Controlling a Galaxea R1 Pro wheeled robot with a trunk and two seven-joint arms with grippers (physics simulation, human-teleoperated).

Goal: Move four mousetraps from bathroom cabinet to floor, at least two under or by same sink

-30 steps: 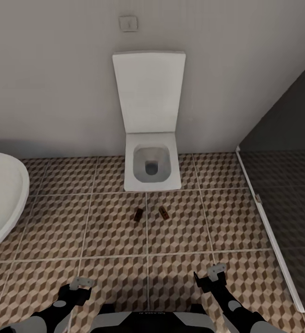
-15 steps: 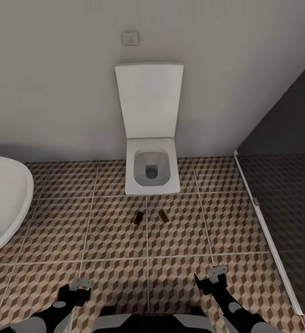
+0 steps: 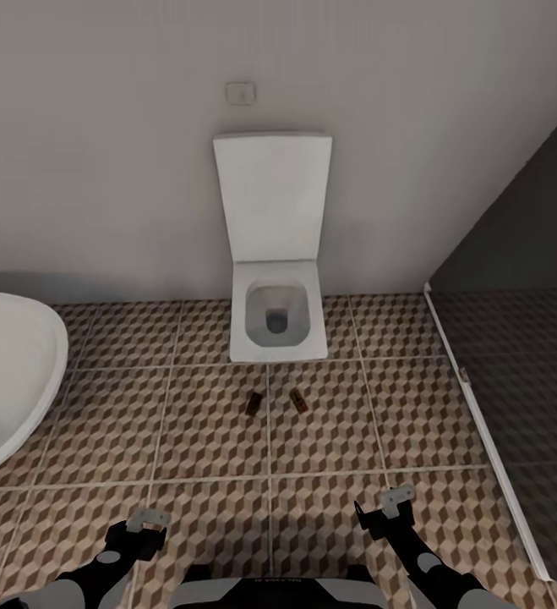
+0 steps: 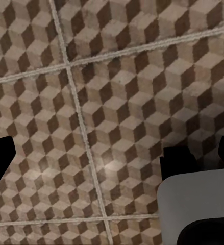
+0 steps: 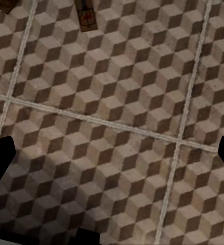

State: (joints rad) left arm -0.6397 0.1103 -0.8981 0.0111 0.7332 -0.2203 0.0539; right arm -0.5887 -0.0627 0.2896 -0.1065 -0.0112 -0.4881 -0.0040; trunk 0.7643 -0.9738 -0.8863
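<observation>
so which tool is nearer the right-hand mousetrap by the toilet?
Right. The right tool sits nearer the robot and slightly right of that mousetrap; the left tool is farther off, across the other mousetrap.

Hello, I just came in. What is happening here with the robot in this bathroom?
The robot faces a white toilet and handles nothing at this moment. Its left gripper and right gripper hang open and empty above the patterned floor. Two small mousetraps already lie on the tiles just in front of the toilet, one beside the other, with a gap between them. A white tub's rim shows at the left; no sink is in sight.
</observation>
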